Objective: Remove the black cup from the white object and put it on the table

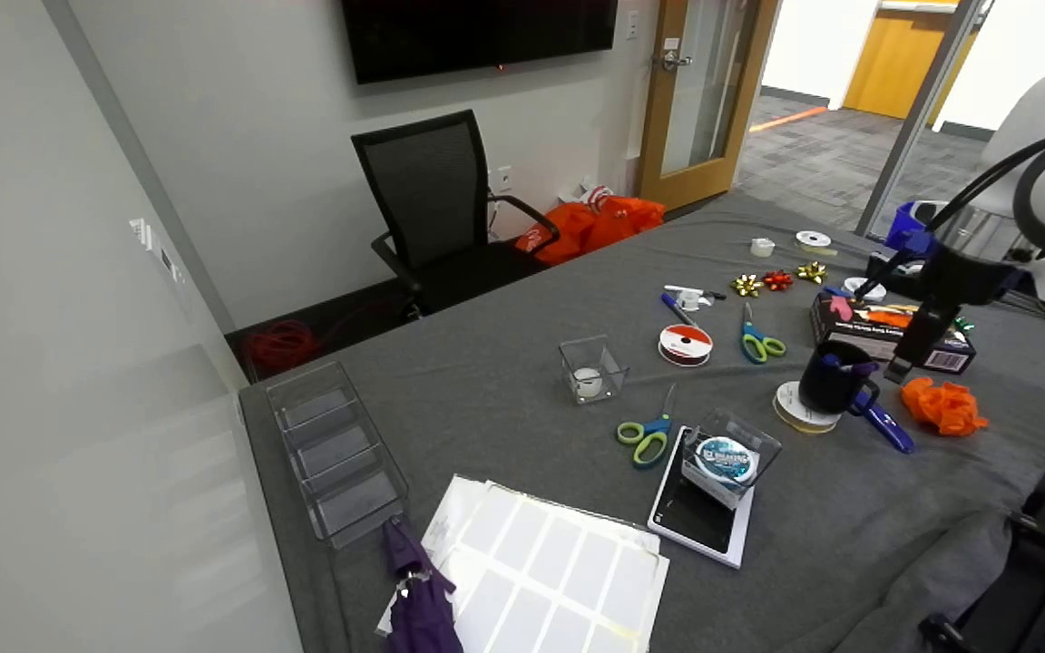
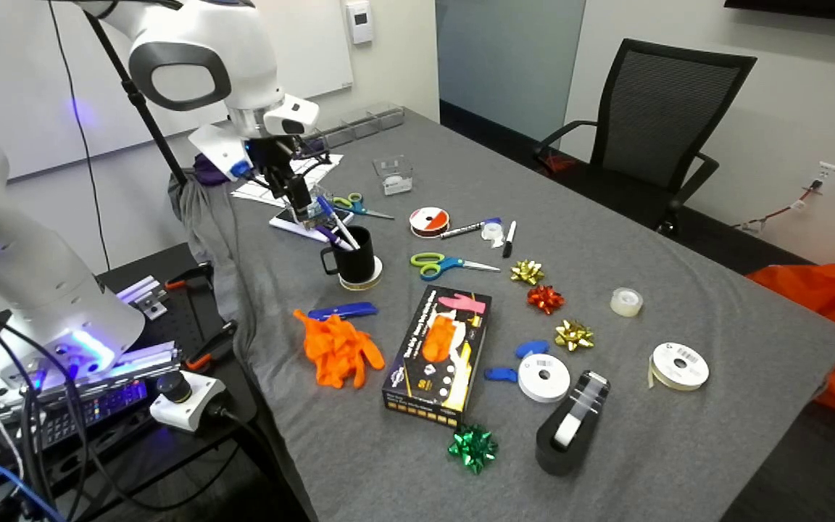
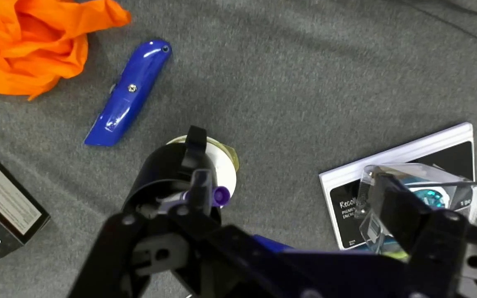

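Note:
The black cup [image 1: 820, 388] stands upright with pens in it on the white object [image 1: 796, 415], a flat round spool. In an exterior view the cup [image 2: 356, 262] and the spool [image 2: 372, 277] also show. In the wrist view the cup [image 3: 151, 165] is at lower left, its handle toward the top, with the spool [image 3: 226, 167] showing beside it. My gripper [image 3: 296, 190] is open and empty, its fingers wide apart. One finger overlaps the cup's rim and a purple-capped pen; contact cannot be told. The gripper [image 2: 303, 209] is above the cup. The table [image 1: 486, 390] is dark grey.
A blue utility knife [image 3: 128, 97] and an orange glove [image 3: 35, 45] lie beside the cup. A glove box [image 2: 438, 355] stands near. A white-framed black tablet-like pack [image 3: 396, 159] with a clear box [image 1: 729, 458] on it lies opposite. Scissors [image 2: 450, 265] lie near the spool.

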`<state>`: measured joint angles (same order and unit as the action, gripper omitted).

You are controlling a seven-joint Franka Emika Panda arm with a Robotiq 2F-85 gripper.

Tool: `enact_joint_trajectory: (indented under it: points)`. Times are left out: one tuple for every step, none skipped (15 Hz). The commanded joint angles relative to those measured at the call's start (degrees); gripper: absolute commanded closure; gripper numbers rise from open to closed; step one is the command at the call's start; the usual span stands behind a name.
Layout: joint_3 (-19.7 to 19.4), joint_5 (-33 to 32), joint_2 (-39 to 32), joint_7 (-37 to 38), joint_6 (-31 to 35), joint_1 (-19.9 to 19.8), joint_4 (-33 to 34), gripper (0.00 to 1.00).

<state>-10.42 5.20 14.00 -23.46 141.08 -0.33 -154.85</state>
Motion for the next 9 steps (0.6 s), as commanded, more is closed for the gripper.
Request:
enact_joint_trajectory:
  points:
    - [-2.28, 7.46, -1.94, -8.17, 6.11, 1.28, -1.66, 0.00]
    - [-2.45, 9.14, -2.38, -9.23, 7.25, 1.40, -1.87, 0.00]
    - [-2.42, 10.38, -2.84, -9.46, 8.60, 1.36, -2.13, 0.00]
    - [-2.13, 11.15, -3.29, -8.76, 10.16, 1.17, -2.46, 0.00]
    - [-1.29, 10.86, -3.78, -5.83, 12.41, 0.63, -2.99, 0.00]
    - [-0.80, 10.72, -4.17, -3.49, 14.12, 0.38, -3.42, 0.00]
    - [-0.21, 10.13, -4.46, -0.30, 15.96, 0.04, -4.01, 0.00]
    - [0.14, 9.86, -4.71, 2.12, 17.40, -0.03, -4.49, 0.00]
    - [0.56, 8.86, -5.17, 4.73, 18.33, -0.42, -4.50, 0.00]
